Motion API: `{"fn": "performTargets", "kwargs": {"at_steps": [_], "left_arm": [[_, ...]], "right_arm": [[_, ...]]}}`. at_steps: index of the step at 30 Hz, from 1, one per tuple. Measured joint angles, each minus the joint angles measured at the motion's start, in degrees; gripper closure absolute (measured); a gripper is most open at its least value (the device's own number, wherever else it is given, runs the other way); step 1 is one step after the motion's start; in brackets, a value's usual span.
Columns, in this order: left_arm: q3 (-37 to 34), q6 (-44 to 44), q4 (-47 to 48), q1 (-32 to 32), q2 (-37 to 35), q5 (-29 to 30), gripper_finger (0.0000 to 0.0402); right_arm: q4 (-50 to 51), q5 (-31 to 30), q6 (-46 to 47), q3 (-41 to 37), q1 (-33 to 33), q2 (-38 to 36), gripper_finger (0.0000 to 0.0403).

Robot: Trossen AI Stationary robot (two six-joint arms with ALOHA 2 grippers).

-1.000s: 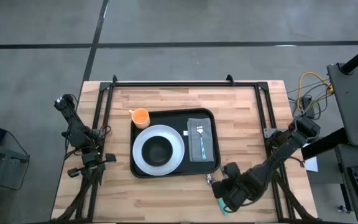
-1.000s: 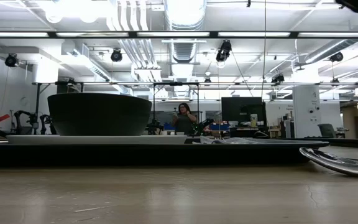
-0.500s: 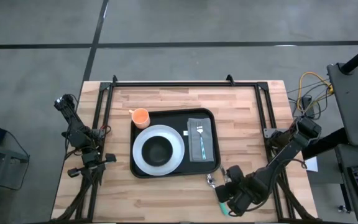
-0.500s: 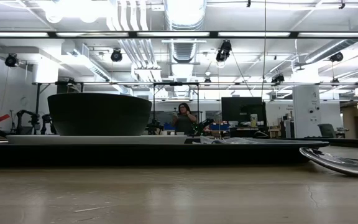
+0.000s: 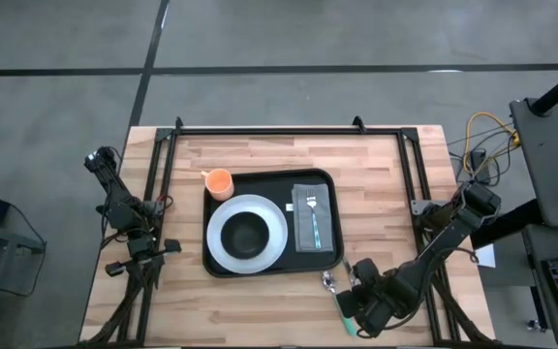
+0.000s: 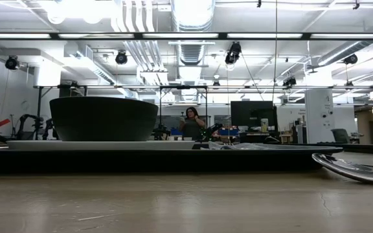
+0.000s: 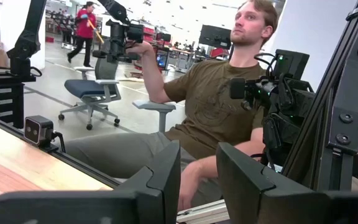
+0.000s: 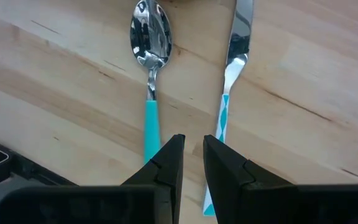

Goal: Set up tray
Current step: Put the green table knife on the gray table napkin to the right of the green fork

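The black tray [image 5: 271,262] lies mid-table. On it are a white plate [image 5: 274,233] with a dark bowl [image 5: 246,233], an orange cup [image 5: 219,181] at its far left corner, and a grey napkin [image 5: 323,228] with a fork [image 5: 312,215] on top. A teal-handled spoon [image 8: 149,56] and knife [image 8: 229,93] lie side by side on the wood off the tray's near right corner. My right gripper [image 8: 193,158] is slightly open, low over the gap between their handles. My left gripper [image 7: 197,168] is open a little at the table's left edge, holding nothing.
The spoon's bowl [image 6: 348,169] shows at the right of the low view, beside the tray's rim [image 6: 160,158]. A black frame rail [image 5: 279,130] runs along the far edge. A seated person [image 7: 216,106] is beyond the table's near edge. Bare wood lies near the front edge.
My right gripper has drawn back a little toward the table's right and near edges, away from the tray's corner. The spoon and knife stay where they were.
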State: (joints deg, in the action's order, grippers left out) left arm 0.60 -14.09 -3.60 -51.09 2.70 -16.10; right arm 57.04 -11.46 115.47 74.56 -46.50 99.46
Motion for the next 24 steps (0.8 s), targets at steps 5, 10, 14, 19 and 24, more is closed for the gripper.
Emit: {"fn": "performTargets", "kwargs": {"at_steps": [5,10,14,19,24], "left_arm": [[0.0,0.0,0.0,0.0,0.0,0.0,0.0317],[0.0,0.0,0.0,0.0,0.0,0.0,0.0317],[0.0,0.0,0.0,0.0,0.0,0.0,0.0317],[0.0,0.0,0.0,0.0,0.0,0.0,0.0317],[0.0,0.0,0.0,0.0,0.0,0.0,0.0317]], "right_arm": [[0.0,0.5,0.3,-0.4,0.0,0.0,0.0349],[-0.4,3.1,1.9,-2.0,0.0,0.0,0.0349],[-1.3,6.7,3.3,-3.9,0.0,0.0,0.0349],[-2.7,10.6,2.9,-4.6,0.0,2.0,0.0349],[-3.8,16.2,1.1,-4.6,0.2,4.8,0.0349]]}}
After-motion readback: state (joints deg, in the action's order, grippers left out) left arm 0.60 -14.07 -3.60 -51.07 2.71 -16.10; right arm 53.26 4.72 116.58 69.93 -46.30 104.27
